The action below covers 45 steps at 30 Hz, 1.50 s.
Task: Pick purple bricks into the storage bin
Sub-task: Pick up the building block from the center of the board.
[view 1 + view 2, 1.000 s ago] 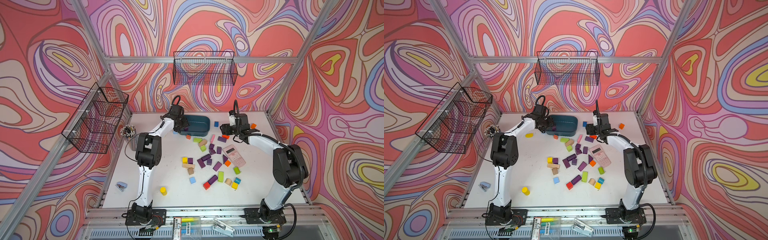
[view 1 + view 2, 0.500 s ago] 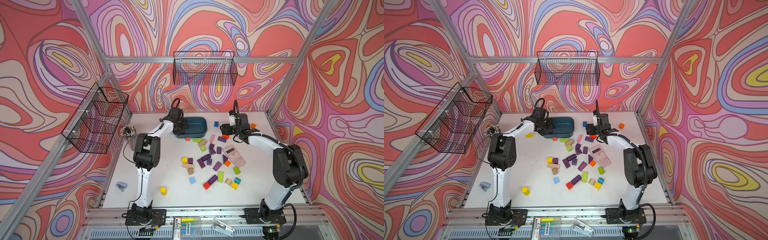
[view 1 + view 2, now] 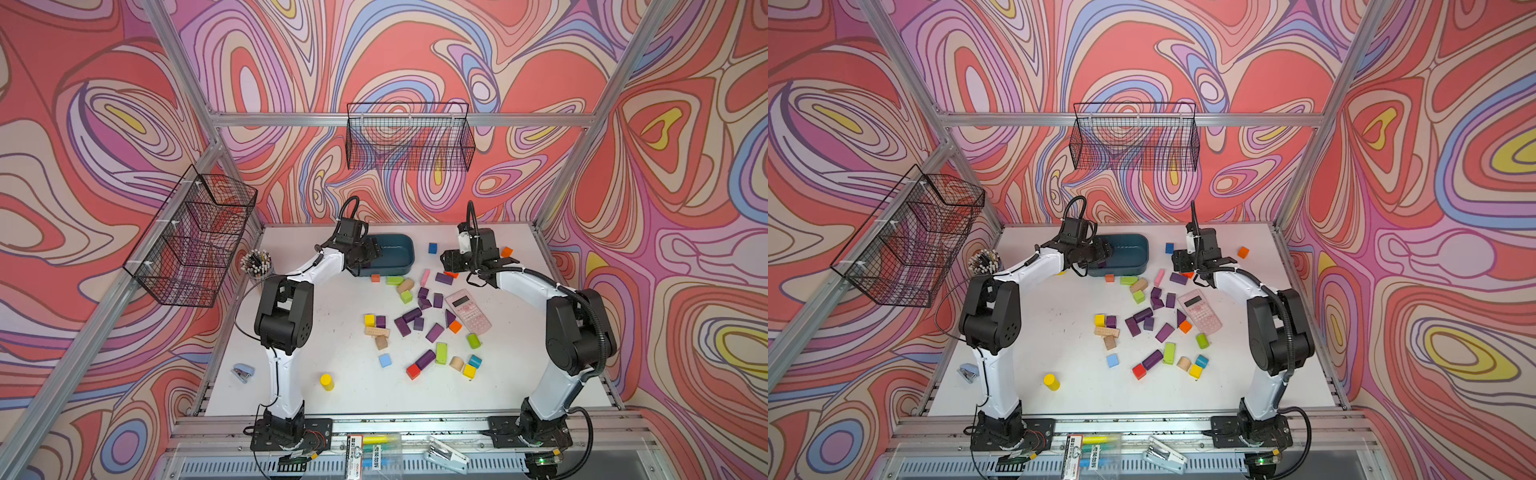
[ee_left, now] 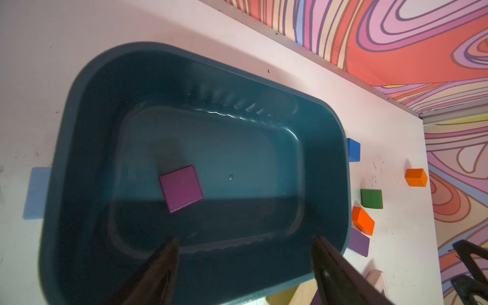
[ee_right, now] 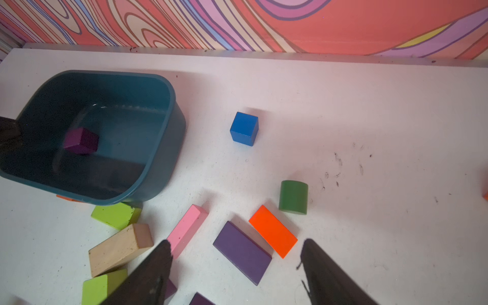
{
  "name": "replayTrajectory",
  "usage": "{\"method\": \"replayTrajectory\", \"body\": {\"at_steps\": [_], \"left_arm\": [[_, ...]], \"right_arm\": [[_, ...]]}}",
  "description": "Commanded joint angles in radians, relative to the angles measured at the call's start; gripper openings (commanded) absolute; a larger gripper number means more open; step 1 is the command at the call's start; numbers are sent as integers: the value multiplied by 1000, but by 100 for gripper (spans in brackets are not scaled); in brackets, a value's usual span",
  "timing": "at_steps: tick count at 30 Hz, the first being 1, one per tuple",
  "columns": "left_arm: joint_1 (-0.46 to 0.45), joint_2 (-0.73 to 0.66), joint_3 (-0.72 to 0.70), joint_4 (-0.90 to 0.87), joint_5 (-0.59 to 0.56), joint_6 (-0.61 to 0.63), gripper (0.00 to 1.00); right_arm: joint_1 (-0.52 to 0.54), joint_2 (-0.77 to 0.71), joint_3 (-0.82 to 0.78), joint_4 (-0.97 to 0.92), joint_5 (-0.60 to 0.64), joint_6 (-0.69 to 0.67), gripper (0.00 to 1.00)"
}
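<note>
The storage bin [image 3: 395, 253] [image 3: 1129, 253] is a dark teal tub at the back of the table. My left gripper [image 4: 244, 240] [image 3: 370, 255] hangs open over the bin's left end with nothing between its fingers. One purple cube [image 4: 181, 188] [image 5: 80, 140] lies loose on the bin's floor. My right gripper [image 5: 236, 243] [image 3: 449, 262] stands open just above a flat purple oblong brick [image 5: 241, 252] [image 3: 444, 278] on the table right of the bin. Several more purple bricks [image 3: 411, 316] lie scattered mid-table.
A pink bar [image 5: 186, 229] and an orange brick [image 5: 273, 231] flank the purple oblong; a green cylinder [image 5: 293, 196] and blue cube [image 5: 244, 128] lie beyond. A pink calculator [image 3: 467, 309] sits among mixed blocks. A pencil cup [image 3: 256, 264] stands at the left edge.
My left gripper's jaws have spread wider over the bin. The right arm has stayed where it was.
</note>
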Motion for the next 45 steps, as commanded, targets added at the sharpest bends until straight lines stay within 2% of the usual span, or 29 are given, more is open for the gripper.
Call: {"method": "replayTrajectory", "body": {"at_steps": [1, 8, 19, 24, 29, 36, 45], "left_arm": [[-21, -58, -32, 36, 10, 47, 86], [-57, -119, -86, 6, -32, 96, 87], [-111, -175, -49, -233, -141, 207, 87], [-123, -196, -30, -318, -189, 223, 87], [-131, -227, -36, -367, -219, 253, 87], [-140, -296, -109, -392, -277, 293, 88], [-166, -366, -142, -445, -260, 307, 89]], "right_arm": [[5, -17, -10, -27, 2, 17, 81], [5, -17, -14, -64, 0, 44, 81], [4, -30, -18, -92, -8, 138, 81], [4, 20, 21, -106, 23, 212, 80], [5, 43, 32, -103, 103, 293, 80], [6, 83, 77, -149, 159, 336, 80], [11, 98, 130, -236, 185, 352, 79]]}}
